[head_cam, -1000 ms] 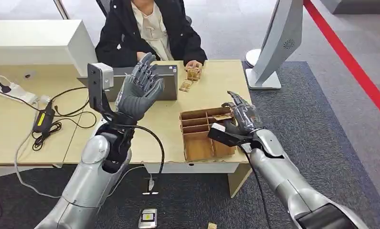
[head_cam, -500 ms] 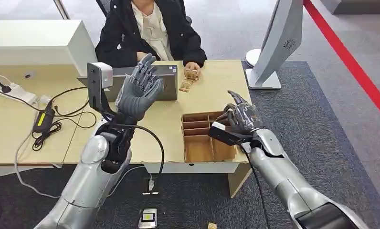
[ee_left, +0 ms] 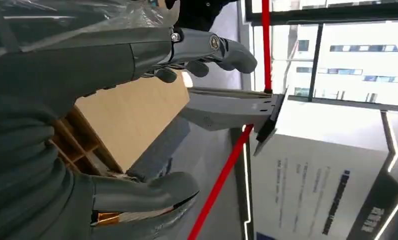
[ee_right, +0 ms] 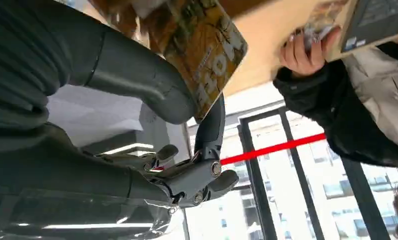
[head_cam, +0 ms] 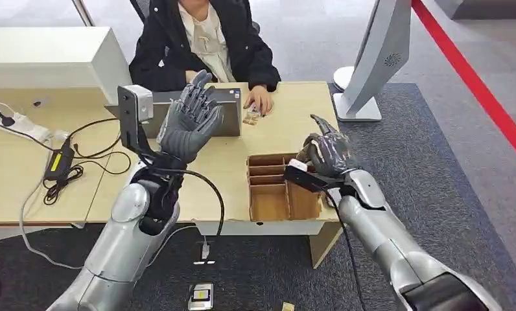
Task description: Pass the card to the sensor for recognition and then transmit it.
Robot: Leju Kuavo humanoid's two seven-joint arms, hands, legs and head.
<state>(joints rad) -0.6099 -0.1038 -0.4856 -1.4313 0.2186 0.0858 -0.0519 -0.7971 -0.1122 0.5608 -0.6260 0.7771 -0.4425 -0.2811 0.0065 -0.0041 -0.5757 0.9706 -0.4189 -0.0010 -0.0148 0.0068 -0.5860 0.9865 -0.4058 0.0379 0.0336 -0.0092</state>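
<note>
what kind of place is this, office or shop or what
Probably an office lobby or reception-style demo area. A person sits across a light wooden desk with a laptop, a grey standing kiosk is beside it, and a red barrier belt runs above the grey floor past the carpet.

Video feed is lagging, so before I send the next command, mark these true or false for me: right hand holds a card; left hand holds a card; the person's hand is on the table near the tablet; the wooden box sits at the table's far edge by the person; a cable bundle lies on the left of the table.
1. The right hand holds a card. True; the thumb pins it against a finger.
2. The left hand holds a card. False; it is raised, fingers apart, holding nothing.
3. The person's hand is on the table beside the tablet. True.
4. The wooden box sits at the far edge by the person. False; it sits at the near edge, under the right hand.
5. A cable bundle lies on the table's left. True.
</note>
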